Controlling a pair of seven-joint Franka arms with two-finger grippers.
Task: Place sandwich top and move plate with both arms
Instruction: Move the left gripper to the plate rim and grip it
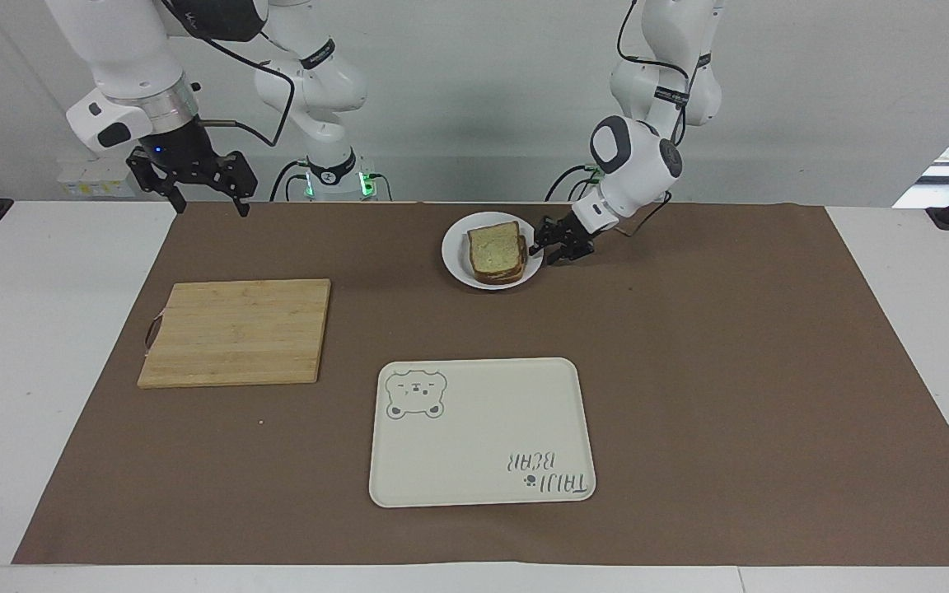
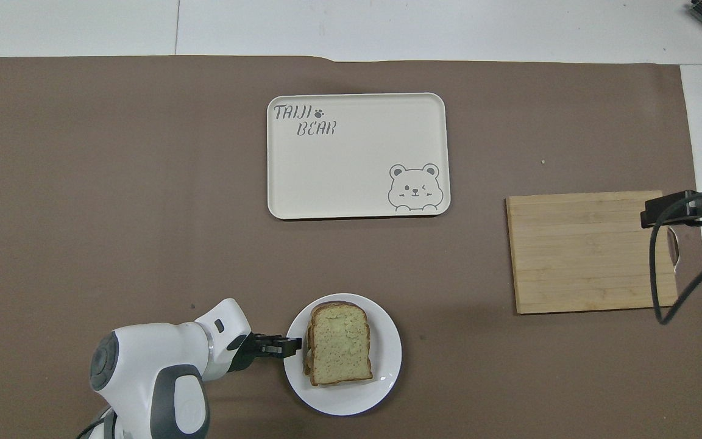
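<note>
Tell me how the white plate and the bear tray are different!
The plate is round and small; the bear tray is a bigger rectangle. The plate carries a sandwich; the tray carries nothing, only a bear picture and lettering. The plate lies nearer the robots, with the left gripper at its rim. Both are pale, with raised rims.

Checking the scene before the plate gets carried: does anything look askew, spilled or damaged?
Nothing stands out. The sandwich top lies squarely on the stack on the plate, no crumbs or spills around. The left gripper is at the plate's rim; the right gripper waits in the air near the cutting board. The tray lies flat.
</note>
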